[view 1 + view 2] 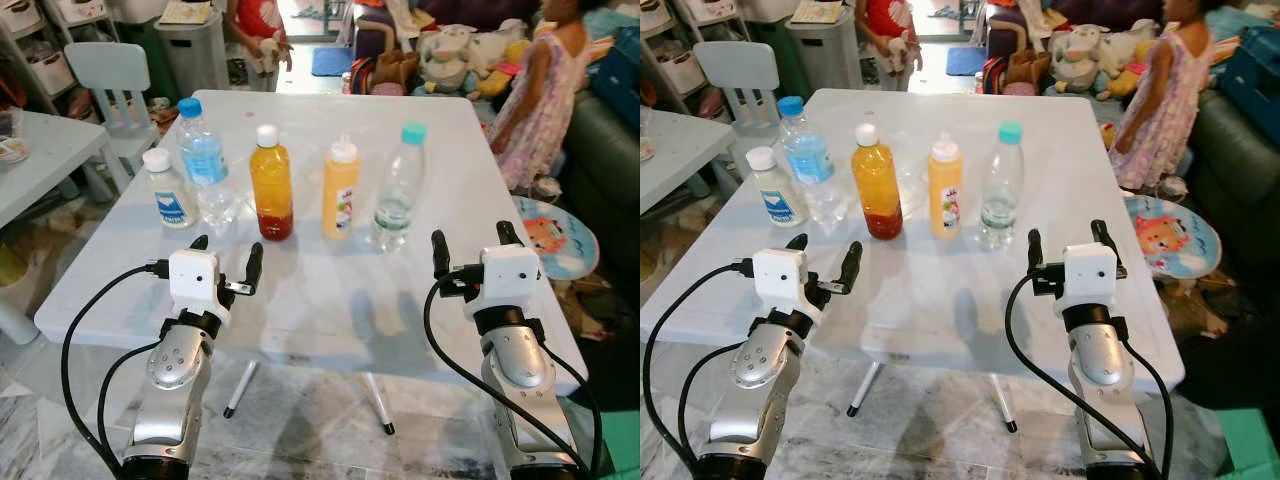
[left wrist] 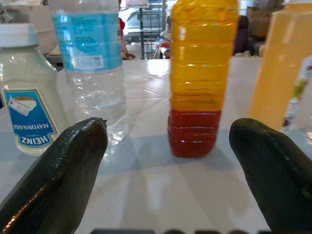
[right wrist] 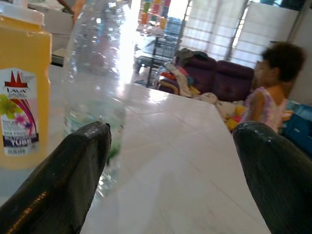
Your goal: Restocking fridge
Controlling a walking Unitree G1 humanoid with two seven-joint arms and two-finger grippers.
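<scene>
Five containers stand in a row across a white bench [image 1: 330, 310], with both arms raised at its near edge. At far left, a mayonnaise jar [image 1: 167, 189] with a white lid carries a blue label, readable from the left wrist. Just beside it stands a blue-capped water bottle [image 1: 205, 165], its lower half clear; how much water it holds is hard to judge. Next is a white-capped bottle [image 1: 271, 184] holding orange liquid over a dark red layer at the bottom. A squeeze bottle [image 1: 340, 188] of orange-yellow sauce follows, its label too small to read from the head. Last in the row is a teal-capped clear bottle [image 1: 398, 190], nearly empty, its cap cut off in the right wrist view.

The left tool [image 1: 226, 261] is released, its fingers spread and holding nothing, short of the jar and the layered bottle. The right tool [image 1: 472, 246] is likewise released and empty, near the bench's right edge, well apart from the clear bottle.

Behind the bench, a person in red [image 1: 258, 30] is cut off at the top of the frame, and a blurred person in a pink dress [image 1: 545, 95] stands at right.
</scene>
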